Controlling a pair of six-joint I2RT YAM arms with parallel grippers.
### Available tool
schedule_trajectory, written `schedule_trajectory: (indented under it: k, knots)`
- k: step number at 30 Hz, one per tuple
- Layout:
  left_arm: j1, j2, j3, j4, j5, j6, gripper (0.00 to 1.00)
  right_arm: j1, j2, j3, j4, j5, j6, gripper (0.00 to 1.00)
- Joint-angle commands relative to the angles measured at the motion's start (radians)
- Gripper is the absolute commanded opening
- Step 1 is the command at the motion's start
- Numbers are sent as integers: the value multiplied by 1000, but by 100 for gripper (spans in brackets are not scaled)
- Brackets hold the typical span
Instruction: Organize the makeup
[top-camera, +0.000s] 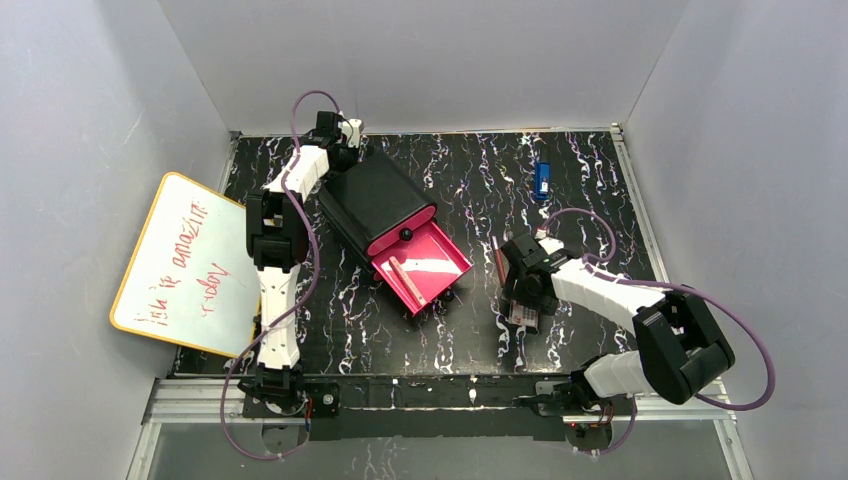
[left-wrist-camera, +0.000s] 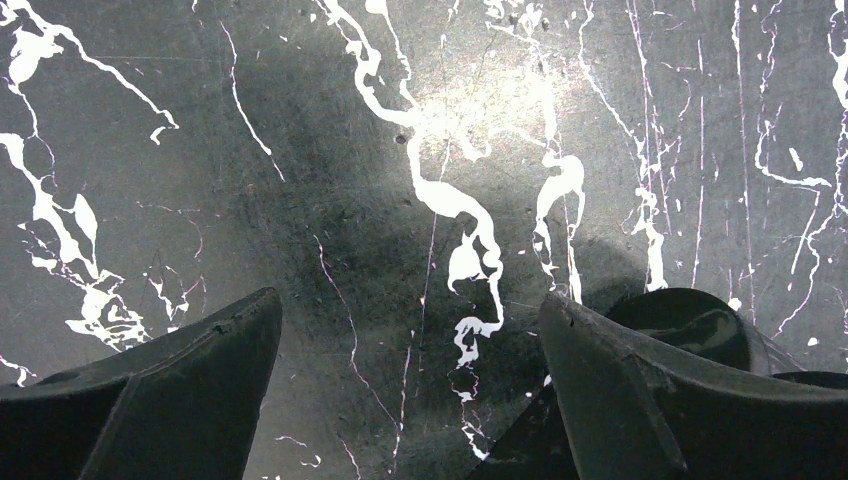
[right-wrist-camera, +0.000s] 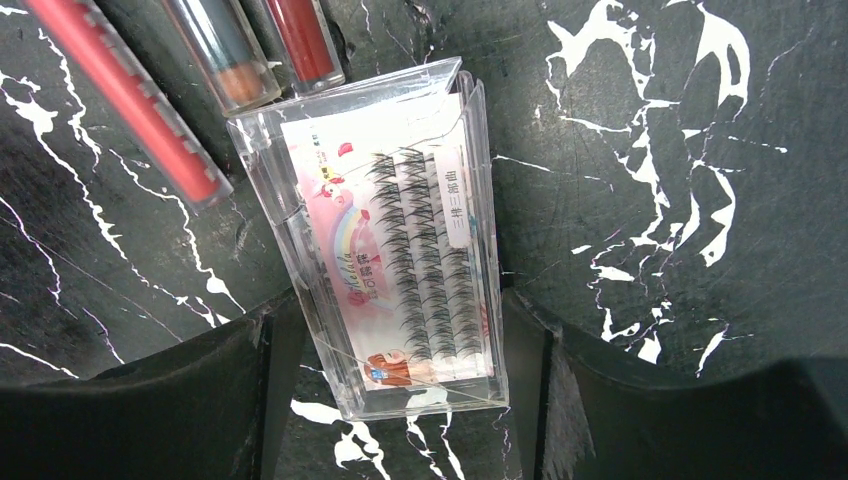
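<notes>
Lying flat, the lash case (right-wrist-camera: 395, 240) sits between the right jaws.

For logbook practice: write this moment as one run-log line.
left claw open, empty | right claw open astride lash case | sticks beside | drawer open

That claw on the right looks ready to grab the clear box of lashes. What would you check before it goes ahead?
1. Right gripper straddles the clear lash case, one finger on each side: ok.
2. Fingers pressing on the case: cannot tell, they sit very close to it.
3. Loose sticks lie at the case's far end, outside the fingers: ok.
4. Pink drawer stands open with room left; one drawer stick lies inside: ok.
5. Left gripper is open and holds nothing, over bare table away from the case: ok.
</notes>
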Motion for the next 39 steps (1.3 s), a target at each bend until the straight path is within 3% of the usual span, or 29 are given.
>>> schedule_trajectory:
  k: [1, 7, 25, 39]
  knots:
    - [-20, 13, 27, -45, 42, 1, 98, 15, 105, -85, 78, -74, 51, 70]
    - [-20, 14, 28, -47, 43, 1, 98, 19, 97, -79, 63, -64, 49, 70]
    - [-20, 16, 31, -47, 48, 0, 98, 72, -29, 116, -201, 80, 32, 70]
    - [-20, 17, 32, -47, 50, -2, 98, 194, -10, 302, -345, 158, 73, 70]
